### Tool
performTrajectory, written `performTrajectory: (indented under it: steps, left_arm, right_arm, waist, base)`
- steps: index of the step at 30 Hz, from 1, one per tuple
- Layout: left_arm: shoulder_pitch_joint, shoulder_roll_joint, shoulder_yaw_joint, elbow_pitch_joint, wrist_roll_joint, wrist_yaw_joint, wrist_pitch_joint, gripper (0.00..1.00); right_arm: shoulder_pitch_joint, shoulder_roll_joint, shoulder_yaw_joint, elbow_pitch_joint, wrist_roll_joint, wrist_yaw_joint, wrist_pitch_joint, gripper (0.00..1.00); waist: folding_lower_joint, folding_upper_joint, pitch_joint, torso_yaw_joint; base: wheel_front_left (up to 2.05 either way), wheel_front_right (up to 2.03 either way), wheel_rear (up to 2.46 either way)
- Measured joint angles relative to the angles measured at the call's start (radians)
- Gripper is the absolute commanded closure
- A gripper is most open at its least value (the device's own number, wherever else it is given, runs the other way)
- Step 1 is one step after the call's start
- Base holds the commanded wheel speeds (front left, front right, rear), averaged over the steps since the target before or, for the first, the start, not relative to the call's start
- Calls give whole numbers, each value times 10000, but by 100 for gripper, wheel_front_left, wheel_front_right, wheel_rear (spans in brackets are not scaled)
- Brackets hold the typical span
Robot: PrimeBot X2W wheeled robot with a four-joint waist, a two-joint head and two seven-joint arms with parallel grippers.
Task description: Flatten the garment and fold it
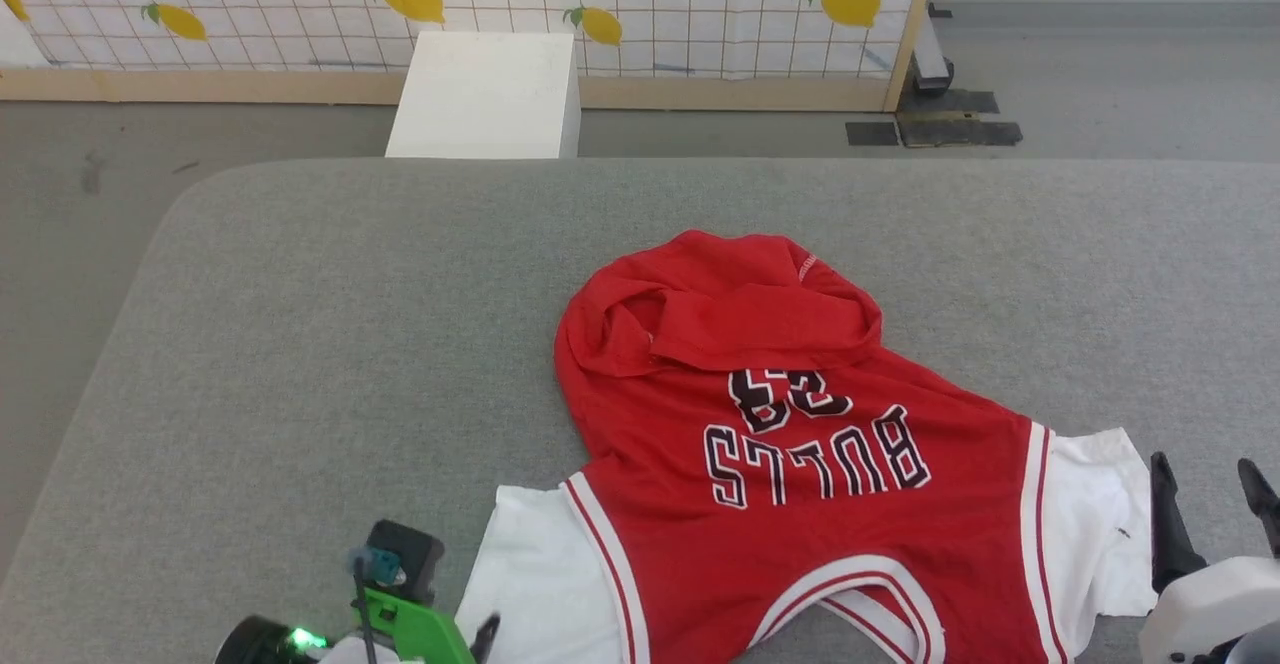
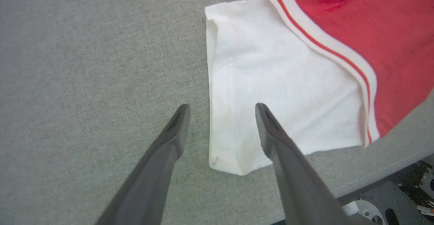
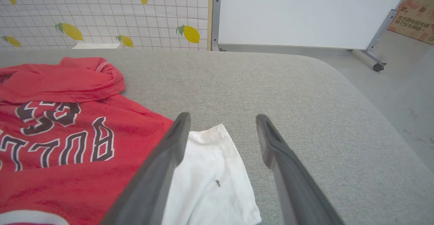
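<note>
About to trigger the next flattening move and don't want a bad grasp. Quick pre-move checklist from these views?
1. Left tool open, empty: ok.
2. Right tool open, empty: ok.
3. Garment flat: not ok, far hem bunched and folded over.
4. Left sleeve and right sleeve spread out: ok.
5. Garment wholly on the table: cannot tell, collar end runs off the head view's bottom edge.

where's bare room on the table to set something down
Widest free patch: the left half of the table, between its left edge and the garment. A bare strip lies beyond the bunched hem, another to the garment's right. Crowded along the near edge: sleeves, left end effector, right end effector.
</note>
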Motion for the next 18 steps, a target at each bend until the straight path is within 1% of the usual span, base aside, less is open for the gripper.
performTrajectory:
  steps: [2, 4, 6, 12, 18]
  left_arm:
    - [114, 109, -58, -242, -176, 111, 1026, 0]
    - [147, 207, -109, -476, -265, 194, 1710, 0]
    - [146, 245, -107, -660, -270, 322, 2130, 0]
    - [145, 311, -109, -537, -261, 616, 2646, 0]
    - [133, 295, 2, -178, -274, 823, 2631, 0]
  right_arm:
    - [18, 48, 4, -65, -13, 0, 69, 0]
    - [17, 73, -19, -107, -13, 0, 84, 0]
    - [14, 77, -29, -113, -13, 0, 100, 0]
    - [-34, 94, 107, -69, -184, 0, 127, 0]
    - [-270, 96, 132, -65, -211, 0, 127, 0]
  waist:
    - [0, 0, 78, -46]
    - [0, 0, 150, -88]
    - [0, 0, 234, -139]
    - [0, 0, 495, -278]
    - [0, 0, 737, -385]
  base:
    - [0, 0, 0]
    - [0, 0, 0]
    - [0, 0, 0]
    - [0, 0, 0]
    - [0, 0, 0]
